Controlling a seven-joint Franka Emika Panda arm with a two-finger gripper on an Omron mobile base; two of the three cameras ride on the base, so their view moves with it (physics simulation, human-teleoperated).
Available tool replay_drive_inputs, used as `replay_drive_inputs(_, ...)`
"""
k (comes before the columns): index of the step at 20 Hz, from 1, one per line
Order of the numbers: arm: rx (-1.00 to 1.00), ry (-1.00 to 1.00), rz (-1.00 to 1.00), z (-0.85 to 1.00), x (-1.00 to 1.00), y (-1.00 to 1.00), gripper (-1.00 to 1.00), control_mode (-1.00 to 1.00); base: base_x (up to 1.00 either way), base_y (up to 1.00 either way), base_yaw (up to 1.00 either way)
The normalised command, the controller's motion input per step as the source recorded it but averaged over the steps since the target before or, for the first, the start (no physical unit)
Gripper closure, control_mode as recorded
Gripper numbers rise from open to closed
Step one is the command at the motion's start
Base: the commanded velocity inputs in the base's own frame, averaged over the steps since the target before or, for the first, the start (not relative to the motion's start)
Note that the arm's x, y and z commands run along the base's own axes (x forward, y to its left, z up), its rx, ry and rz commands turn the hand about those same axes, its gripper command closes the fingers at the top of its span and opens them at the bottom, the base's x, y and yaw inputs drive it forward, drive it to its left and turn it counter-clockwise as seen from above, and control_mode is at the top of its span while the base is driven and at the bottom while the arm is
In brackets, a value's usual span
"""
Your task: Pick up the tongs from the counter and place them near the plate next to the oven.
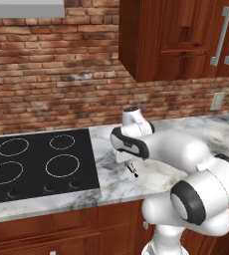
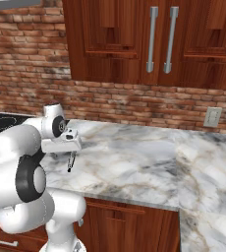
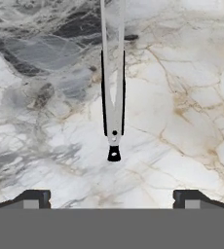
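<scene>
Tongs (image 3: 113, 97): slim silvery arms, black edging, black looped end

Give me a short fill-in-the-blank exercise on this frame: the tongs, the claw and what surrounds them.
1. The tongs lie flat on the ____ counter.
2. The claw hangs over the tongs with its jaws ____.
3. To the left of the tongs in the left base view, set into the counter, is a black ____.
4. The wall behind the counter is made of ____.

Missing words: marble; open; cooktop; brick

Evenly bright, faint shadows, somewhat coarse, perhaps slightly soft.
</scene>
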Motion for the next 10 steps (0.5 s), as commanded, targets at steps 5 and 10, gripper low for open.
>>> replay_drive_inputs(5, 0.0, 0.0, 0.0, -0.26, 0.13, 0.0, -1.0, -1.0, 0.0, 0.0, 0.0)
replay_drive_inputs(10, 0.0, 0.0, 0.0, -0.27, 0.06, 0.0, -1.0, -1.0, 0.0, 0.0, 0.0)
